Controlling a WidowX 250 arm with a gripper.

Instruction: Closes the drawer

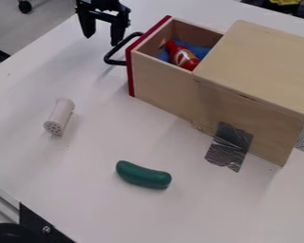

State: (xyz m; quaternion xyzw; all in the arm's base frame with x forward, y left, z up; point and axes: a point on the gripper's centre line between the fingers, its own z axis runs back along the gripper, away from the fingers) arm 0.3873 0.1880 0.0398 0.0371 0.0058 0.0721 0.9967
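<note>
The gripper [102,34] hangs at the top left with its two fingers spread and nothing between them. It is to the left of the wooden drawer [159,79], close to the drawer's black handle [116,55]. The drawer stands pulled out toward the left from its wooden box [262,69], its red-edged front facing the gripper. Inside the drawer lie a red bottle [184,57] and something blue [197,50].
On the white table [72,180] a white shaker [60,116] lies at the left and a green pickle-shaped toy [143,175] near the lower middle. Silver tape [229,146] holds the box's near side to the table.
</note>
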